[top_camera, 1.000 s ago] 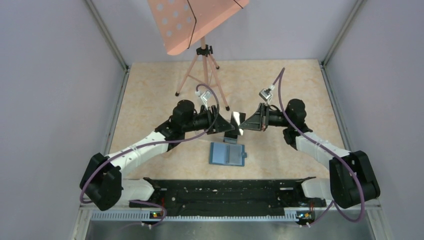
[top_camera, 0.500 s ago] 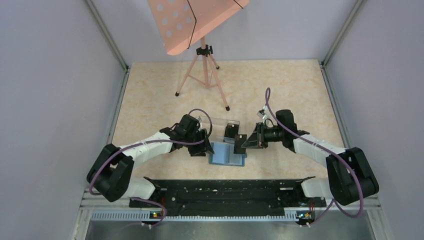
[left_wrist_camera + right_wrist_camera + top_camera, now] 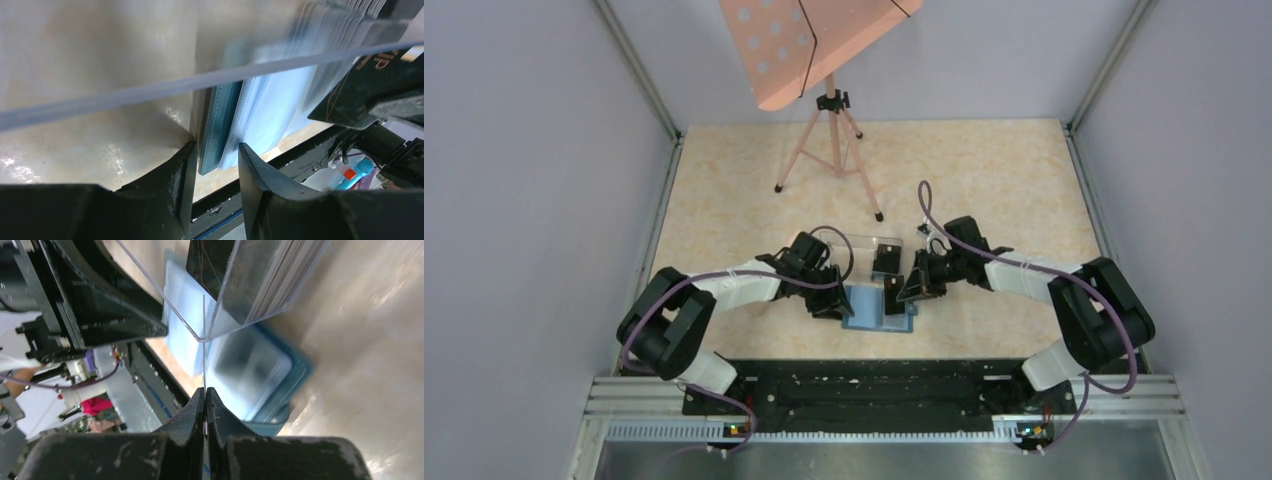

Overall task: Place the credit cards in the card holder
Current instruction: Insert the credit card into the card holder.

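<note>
Credit cards stand as a dark stack in a clear box just behind the open wallet. One card is out of the box, pinched at one end by the clenched right fingers, so that its free end hangs over the wallet's pale blue pockets. The left fingers are parted and straddle the wallet's teal left edge, one on each side. Whether they press on it cannot be told, but the placing looks meant to keep the wallet flat and steady against the push of an incoming card. The wallet lies near the front of the surface, between the box behind and the black rail ahead. Room here is tight: both arms close in from the sides, the box wall rises right beside the held card, and the left fingers sit near the pocket mouths. The card probably has to travel low and nearly parallel to the pockets, since any swing backwards risks clipping the box. Open surface lies farther back, toward the pink stand, and out to the left and right, well apart from the work.
</note>
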You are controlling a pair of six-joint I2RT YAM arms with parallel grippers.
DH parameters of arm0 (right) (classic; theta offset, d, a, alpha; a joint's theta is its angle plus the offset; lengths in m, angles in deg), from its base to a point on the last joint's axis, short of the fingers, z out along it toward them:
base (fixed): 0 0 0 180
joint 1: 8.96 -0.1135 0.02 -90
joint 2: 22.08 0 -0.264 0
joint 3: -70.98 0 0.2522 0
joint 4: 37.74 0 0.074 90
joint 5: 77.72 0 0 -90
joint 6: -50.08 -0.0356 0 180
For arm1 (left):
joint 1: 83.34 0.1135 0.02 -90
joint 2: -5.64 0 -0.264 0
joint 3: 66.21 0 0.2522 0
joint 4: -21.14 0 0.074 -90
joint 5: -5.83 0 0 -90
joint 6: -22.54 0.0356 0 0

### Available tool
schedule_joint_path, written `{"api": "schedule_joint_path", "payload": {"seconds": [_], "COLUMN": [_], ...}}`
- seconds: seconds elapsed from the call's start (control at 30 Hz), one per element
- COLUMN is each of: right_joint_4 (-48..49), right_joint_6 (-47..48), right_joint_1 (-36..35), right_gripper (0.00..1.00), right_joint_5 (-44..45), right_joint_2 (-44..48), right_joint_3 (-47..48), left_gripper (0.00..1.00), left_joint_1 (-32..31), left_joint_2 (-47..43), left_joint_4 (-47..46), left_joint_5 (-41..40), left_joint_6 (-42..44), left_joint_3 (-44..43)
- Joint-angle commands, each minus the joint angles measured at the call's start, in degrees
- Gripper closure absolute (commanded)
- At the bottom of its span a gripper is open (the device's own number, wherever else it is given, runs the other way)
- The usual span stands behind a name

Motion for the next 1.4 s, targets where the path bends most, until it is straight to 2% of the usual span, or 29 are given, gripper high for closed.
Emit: {"api": "schedule_joint_path", "payload": {"seconds": [0.0,0.17,0.3,0.4,0.57,0.77,0.97,1.2,1.37], "right_joint_4": [-2.29,-1.89,0.34,1.57,1.45,4.33,6.68,12.62,13.21], "right_joint_6": [3.56,2.76,1.77,0.93,0.64,-0.35,-1.58,-4.43,-4.39], "right_joint_1": [-0.35,-0.3,2.7,5.33,5.86,5.89,5.93,5.92,5.89], "right_gripper": [1.0,1.0,1.0,1.0,1.0,1.0,1.0,1.0,1.0], "right_joint_5": [7.77,9.71,7.78,5.37,4.2,2.35,1.85,-0.49,-0.16], "right_joint_2": [-2.77,-5.28,-4.29,-1.62,3.01,5.2,4.55,0.21,-0.79], "right_joint_3": [6.78,10.67,8.86,5.8,0.97,-3.32,-3.92,-5.1,-5.72], "left_gripper": [0.59,0.6,0.62,0.68,0.82,0.87,0.99,1.0,1.0], "left_joint_1": [-0.03,-0.23,-0.59,-1.59,-2.55,-2.92,-3.18,-3.54,-3.76], "left_joint_2": [1.99,2.47,3.56,4.03,5.59,6.43,7.37,8.47,8.97], "left_joint_4": [-1.57,-2.8,-5.01,-7.22,-11.7,-12.16,-12.35,-12.43,-12.46], "left_joint_5": [-0.42,0.27,1.45,1.77,2.7,2.06,2.03,2.21,2.08], "left_joint_6": [-0.4,-1.78,-4.25,-6.26,-9.32,-10.22,-10.33,-10.15,-10.15], "left_joint_3": [-0.49,-0.42,-0.25,-0.02,0.9,1.65,1.8,1.36,1.21]}}
